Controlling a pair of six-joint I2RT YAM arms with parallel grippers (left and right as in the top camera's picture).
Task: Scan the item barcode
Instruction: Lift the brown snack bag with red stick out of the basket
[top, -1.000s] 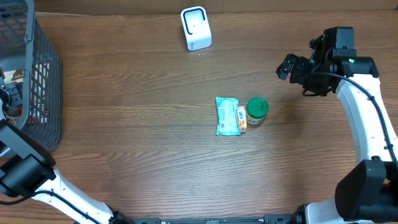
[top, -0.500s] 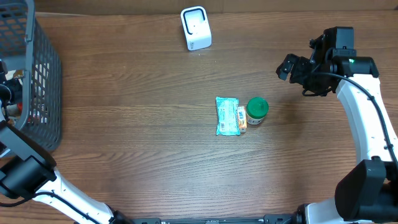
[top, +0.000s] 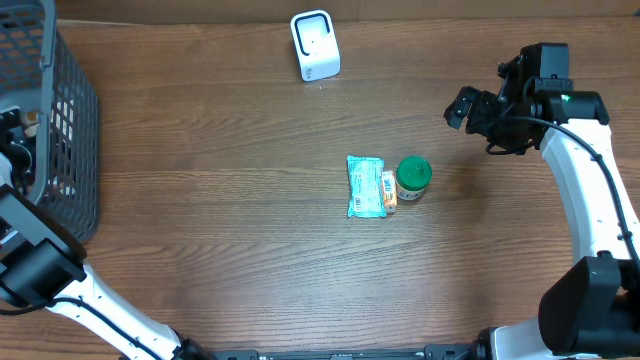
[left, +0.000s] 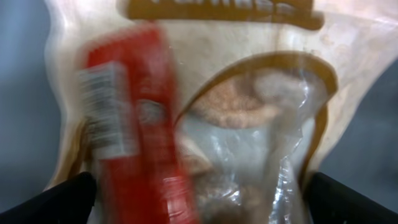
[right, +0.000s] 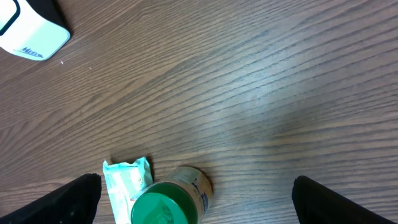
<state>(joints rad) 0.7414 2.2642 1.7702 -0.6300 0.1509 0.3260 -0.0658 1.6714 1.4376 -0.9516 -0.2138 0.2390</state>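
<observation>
Overhead. We count one white scanner (top: 315, 45), one dark mesh basket (top: 70, 130), and three loose items on the counter (top: 220, 230): one teal packet (top: 365, 187), one small orange packet (top: 388, 190), and one green-lidded jar (top: 413, 177).
- The three sit in a touching row below and slightly right of the scanner, well apart from it.
- The basket is far left of the scanner, at the counter's edge.
- There are two arms. The left arm (top: 35, 265) rises from below and reaches into the basket. The right arm (top: 585, 180) bends in from the right, its right gripper (top: 468, 108) hanging above the counter, right of and below the scanner.

Left wrist. The left gripper (left: 202, 202) is spread wide, fingertips at the two lower corners.
- Between them we see one clear-windowed pouch (left: 261, 118) and one red packet (left: 143, 124) lying over it.
- The red packet carries a white barcode label, blurred.
- Pale lettering on the pouch is cut off at the top and unreadable.
- We cannot tell whether either finger touches the pouch.

Right wrist. The right gripper is spread and holds nothing.
- Jar and teal packet show at the lower edge, scanner in the top-left corner.
- The scanner's blue lettering is too small for us to read.
</observation>
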